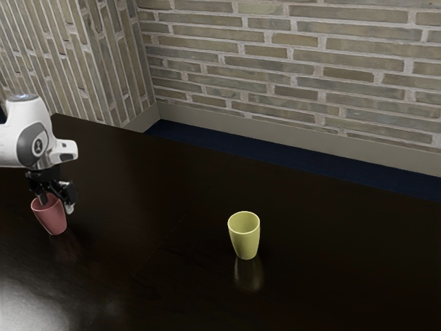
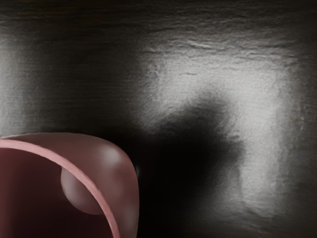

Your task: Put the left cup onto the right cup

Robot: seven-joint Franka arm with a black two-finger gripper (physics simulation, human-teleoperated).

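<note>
A dusty red cup (image 1: 50,218) is at the exterior view's left, on the dark table (image 1: 331,269), leaning slightly. My gripper (image 1: 49,198) comes down on its rim from above and is still open around the cup's wall, one finger inside and one outside. In the wrist view the red cup (image 2: 94,173) looms just under my hand, its pink rim curving across. An upright yellow-green cup (image 1: 244,234) stands alone near the table's middle, well to the right of the red cup.
A brick wall (image 1: 289,62) runs behind the table, with a dark blue strip (image 1: 296,157) along the table's far edge. The glossy tabletop (image 2: 213,89) reflects light and carries my hand's shadow.
</note>
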